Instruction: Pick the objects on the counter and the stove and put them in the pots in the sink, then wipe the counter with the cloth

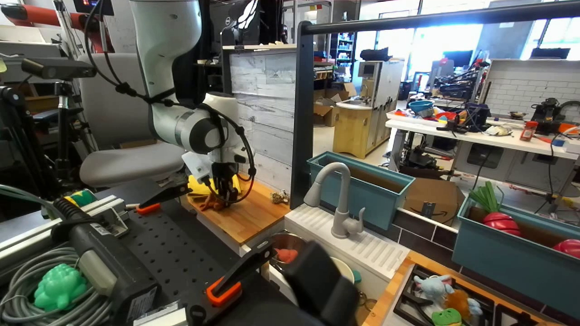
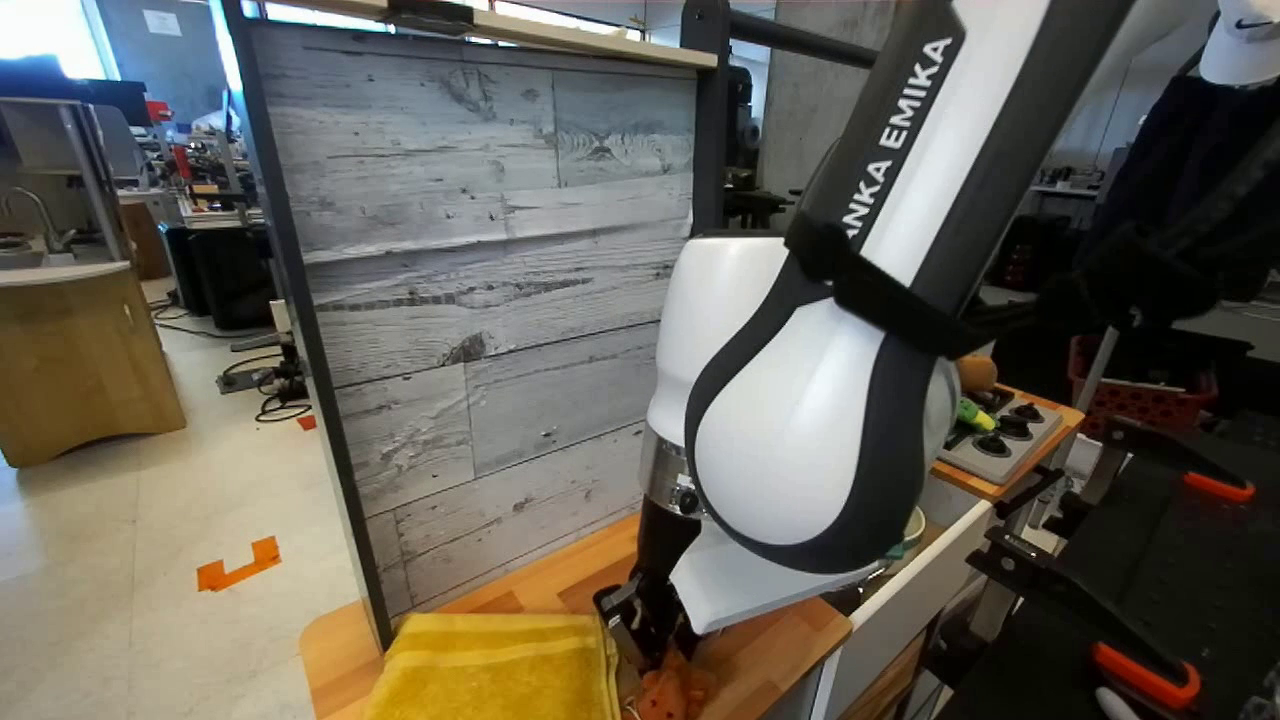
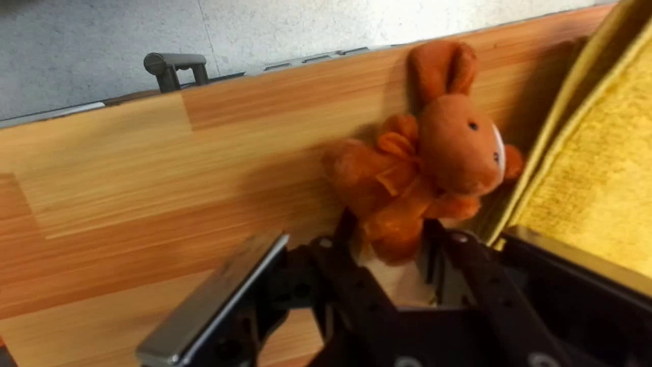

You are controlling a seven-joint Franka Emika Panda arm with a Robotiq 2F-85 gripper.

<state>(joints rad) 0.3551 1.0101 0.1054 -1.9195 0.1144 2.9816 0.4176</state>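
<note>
My pincer [image 3: 390, 228] closing on orange-brown plush [image 3: 417, 173]! Lower body btwn jaws, head out past 'em, on counter [image 3: 153, 163], nr yellow cloth [image 3: 596, 173].

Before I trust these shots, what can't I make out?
In an exterior view: inside of the round cream pot, mostly hidden by a blurred black shape.
In an exterior view: folded yellow cloth and orange-brown plush toy, cut off by bottom edge.
In the wrist view: whether the black gripper grips the toy, whose body partly hides any contact.
</note>
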